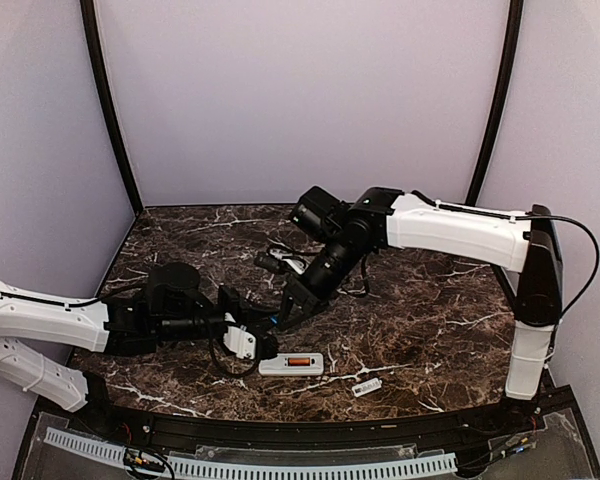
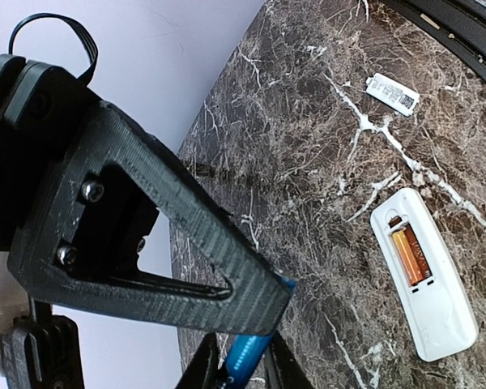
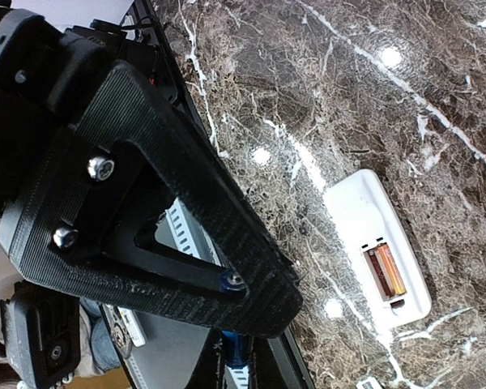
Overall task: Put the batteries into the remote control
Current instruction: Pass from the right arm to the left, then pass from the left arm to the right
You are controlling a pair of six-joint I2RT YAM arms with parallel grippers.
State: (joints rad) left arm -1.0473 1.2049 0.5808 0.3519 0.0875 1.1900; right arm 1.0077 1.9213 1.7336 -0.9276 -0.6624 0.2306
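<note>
The white remote control (image 1: 291, 365) lies back-up near the table's front edge, with its battery bay open. An orange battery (image 1: 299, 361) sits in one slot (image 2: 411, 255) (image 3: 389, 271), and the slot beside it looks dark. The blue battery (image 1: 273, 321) hangs above the table, near the remote. My left gripper (image 1: 255, 335) (image 2: 259, 332) and right gripper (image 1: 285, 315) (image 3: 251, 332) meet there, the right shut on the blue battery (image 2: 247, 356) (image 3: 236, 352) and the left still closing on it. The fingers hide most of it.
A small loose white cover piece (image 1: 367, 386) (image 2: 393, 91) lies right of the remote. Black cables (image 1: 280, 262) loop behind the right gripper. A curved black rail (image 1: 310, 425) runs along the front edge, and purple walls enclose the sides and back.
</note>
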